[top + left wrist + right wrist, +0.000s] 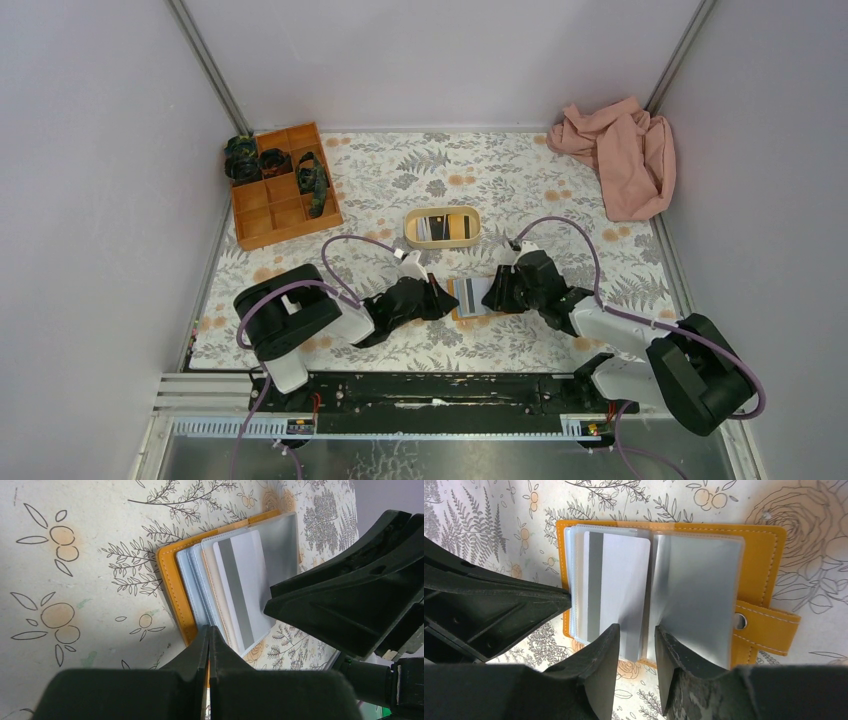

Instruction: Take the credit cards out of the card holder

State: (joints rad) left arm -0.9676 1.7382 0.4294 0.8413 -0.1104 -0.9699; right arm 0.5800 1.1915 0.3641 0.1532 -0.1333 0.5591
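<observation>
- Shows the card holder (470,298) lying open and flat on the floral tablecloth (400,180), near the front edge of the table, between the two grippers.
- Puts the left gripper (209,630) at the holder's stitched orange left edge, fingers pressed tight together with nothing between them. Cannot tell whether the tip touches the leather or sits just above it.
- Sets the right gripper (637,630) at the holder's near long edge, jaws standing apart. Catches the lower corner of a sleeve and its card in the gap, with no clamp on either to be seen.
- Reveals clear sleeves (694,590) fanned to both sides of the spine, light blue lining showing at the left.
- Holds a white card (624,580) in the left-hand sleeve, a grey stripe down one side and the rest of the face plain white, with no lettering legible.
- Leaves the snap tab (769,625) unfastened, sticking out to the right, its metal stud (739,621) at the holder's edge.
- Keeps a beige oval tray (408,228) just behind the holder, with cards (445,227) lying inside, their print too small to read.
- Has an orange compartment box (255,222) at the far left, with dark bundles (242,158) in its rear cells.
- Includes a crumpled pink cloth (622,155) in the far right corner.
</observation>
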